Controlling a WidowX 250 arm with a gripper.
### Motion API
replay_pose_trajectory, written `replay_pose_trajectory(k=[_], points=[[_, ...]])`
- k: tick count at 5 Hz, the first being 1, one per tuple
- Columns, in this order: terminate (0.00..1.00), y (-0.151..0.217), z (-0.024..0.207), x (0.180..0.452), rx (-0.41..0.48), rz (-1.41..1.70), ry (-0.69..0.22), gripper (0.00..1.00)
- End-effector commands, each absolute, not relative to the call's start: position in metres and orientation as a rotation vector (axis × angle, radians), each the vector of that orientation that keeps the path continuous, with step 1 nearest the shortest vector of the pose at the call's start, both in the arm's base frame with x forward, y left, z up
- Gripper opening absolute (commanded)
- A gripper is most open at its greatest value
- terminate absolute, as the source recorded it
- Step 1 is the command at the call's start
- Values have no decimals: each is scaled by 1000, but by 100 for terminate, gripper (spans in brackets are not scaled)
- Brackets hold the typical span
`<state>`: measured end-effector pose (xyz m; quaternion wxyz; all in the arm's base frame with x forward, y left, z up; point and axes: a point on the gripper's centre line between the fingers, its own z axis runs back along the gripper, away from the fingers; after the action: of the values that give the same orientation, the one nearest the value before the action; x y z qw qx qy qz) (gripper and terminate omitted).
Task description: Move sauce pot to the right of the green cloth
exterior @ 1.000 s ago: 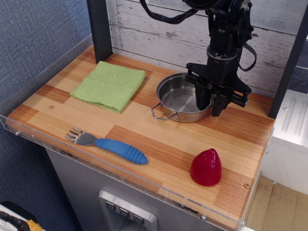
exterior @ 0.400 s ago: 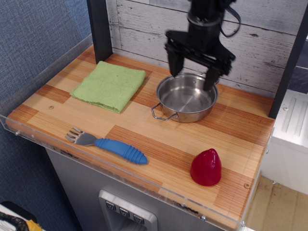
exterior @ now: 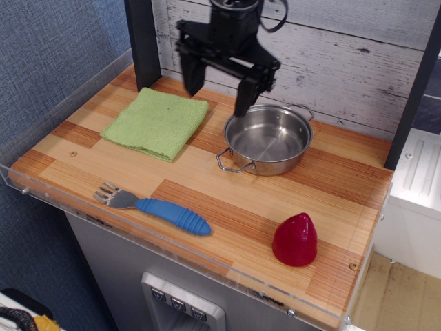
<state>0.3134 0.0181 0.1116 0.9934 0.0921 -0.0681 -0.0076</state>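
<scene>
The sauce pot point(exterior: 269, 141) is a shiny steel pot with two wire loop handles. It stands upright on the wooden table, just right of the green cloth point(exterior: 158, 121), which lies flat at the back left. My gripper point(exterior: 218, 88) is black, open and empty. It hangs above the table's back edge, over the gap between the cloth and the pot, with one finger near the pot's far-left rim. It touches neither.
A fork with a blue ribbed handle point(exterior: 155, 207) lies near the front left. A red cone-shaped object point(exterior: 295, 238) stands at the front right. A clear acrylic rim point(exterior: 62, 103) borders the table. A dark post point(exterior: 142, 41) stands at the back left.
My gripper has let go of the pot, risen out of it and moved left, from over the pot's right side to above the gap beside the cloth. The pot has stayed put.
</scene>
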Motion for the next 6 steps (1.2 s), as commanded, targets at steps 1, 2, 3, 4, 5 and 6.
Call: replay_pose_trajectory(k=[1,2,3,4,5,6], points=[[0,37,149,260,187,98,-162,100],[0,66,147,239,185,228,-128,100],[0,92,144,219,206,358,-104,100],[0,108,142,205,214,440,-101,100],[0,120,134,197,229,509,-78,100],[0,127,133,188,206,598,-109,100]])
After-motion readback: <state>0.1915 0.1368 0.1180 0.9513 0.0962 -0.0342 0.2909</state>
